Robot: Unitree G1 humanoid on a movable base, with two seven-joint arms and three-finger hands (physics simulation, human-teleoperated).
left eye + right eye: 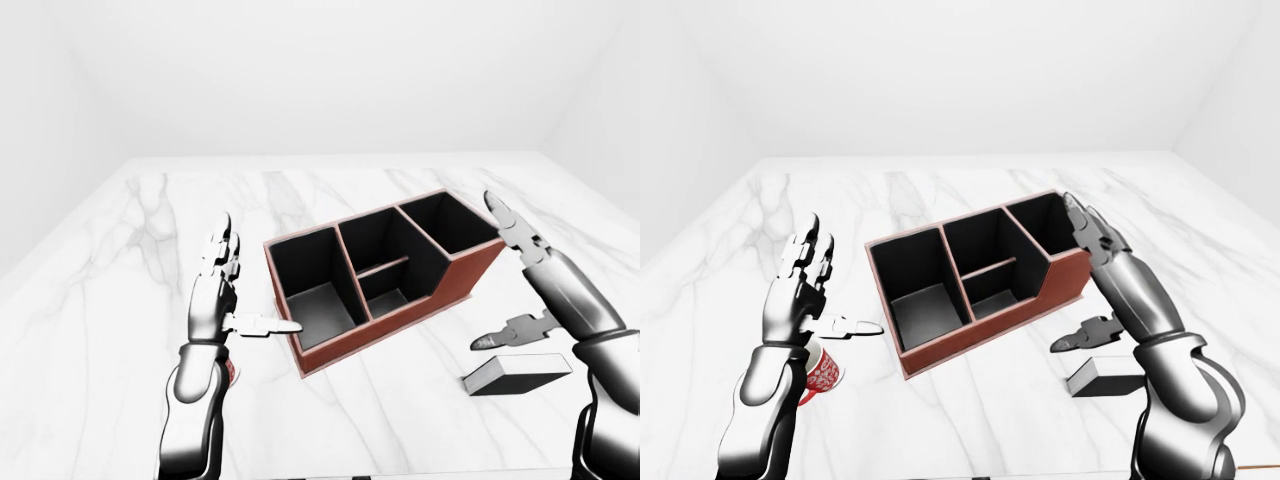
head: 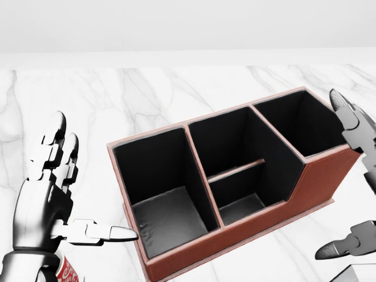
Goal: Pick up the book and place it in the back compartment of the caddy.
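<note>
The caddy (image 1: 470,268) is a red-brown box with black insides, lying slantwise on the marble table; it has one large compartment at its left end, a middle one split in two, and one at its right end. The book (image 1: 516,372), a pale flat slab, lies on the table below the caddy's right end. My right hand (image 1: 497,278) hovers open just above the book, fingers spread, thumb pointing left, touching nothing. On the caddy's left, my left hand (image 1: 252,285) is held up open with its thumb aimed at the caddy wall.
A red patterned mug (image 1: 821,368) stands under my left wrist. The marble table (image 1: 140,300) runs wide to the left and up to a white wall; its right edge passes beyond my right arm.
</note>
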